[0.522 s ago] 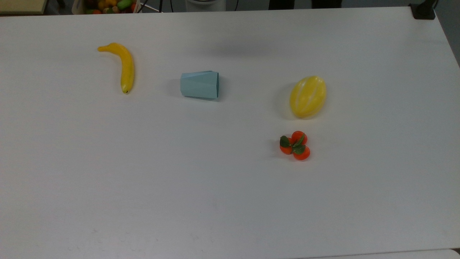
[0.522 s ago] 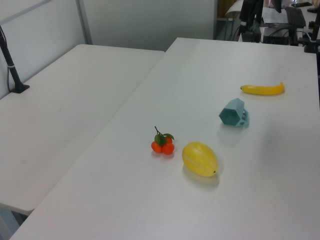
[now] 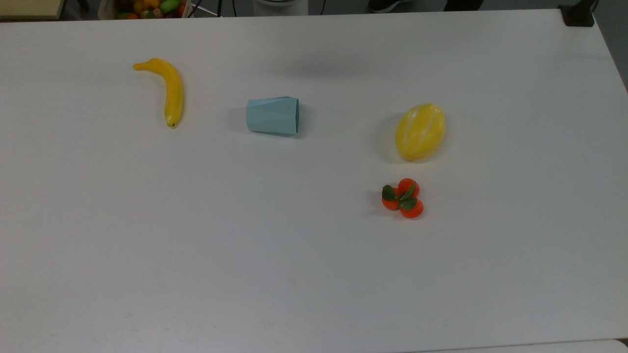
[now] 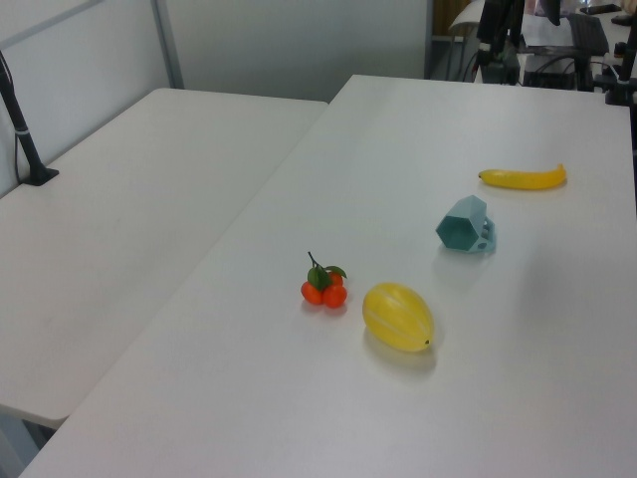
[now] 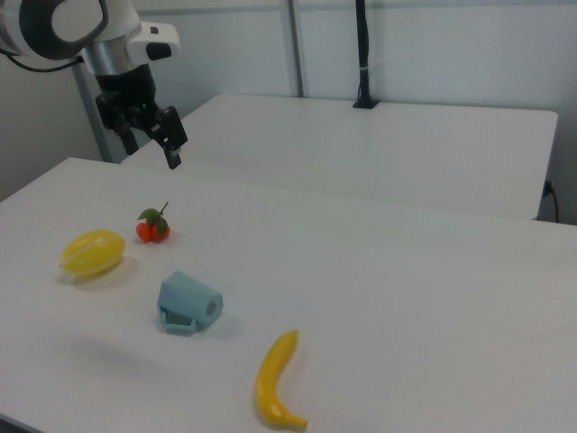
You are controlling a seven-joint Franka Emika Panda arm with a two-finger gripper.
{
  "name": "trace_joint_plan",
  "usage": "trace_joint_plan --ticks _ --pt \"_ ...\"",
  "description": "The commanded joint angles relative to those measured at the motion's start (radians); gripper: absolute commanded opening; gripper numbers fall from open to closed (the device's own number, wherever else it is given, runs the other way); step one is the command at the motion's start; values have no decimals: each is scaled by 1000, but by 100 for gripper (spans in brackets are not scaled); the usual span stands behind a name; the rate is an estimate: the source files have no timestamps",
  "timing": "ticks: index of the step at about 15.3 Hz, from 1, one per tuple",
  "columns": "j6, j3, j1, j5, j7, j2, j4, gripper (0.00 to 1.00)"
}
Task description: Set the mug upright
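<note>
The mug (image 3: 272, 115) lies on its side on the bench (image 3: 314, 274), between the banana (image 3: 168, 88) and the melon (image 3: 420, 131), well apart from both. The end effector (image 5: 153, 137) hangs high over the mug's side of the table, fingers parted, holding nothing.

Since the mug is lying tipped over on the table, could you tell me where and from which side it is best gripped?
Probably from above, across the faceted wall of the mug near its wider rim, which faces the top view's right. It lies on its side with its handle low by the table, so the upper facets are free.
</note>
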Motion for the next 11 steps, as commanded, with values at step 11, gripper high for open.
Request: trace_joint_plan --ticks 11 --pt "19 -19 19 -11 -16 -38 -51 100"
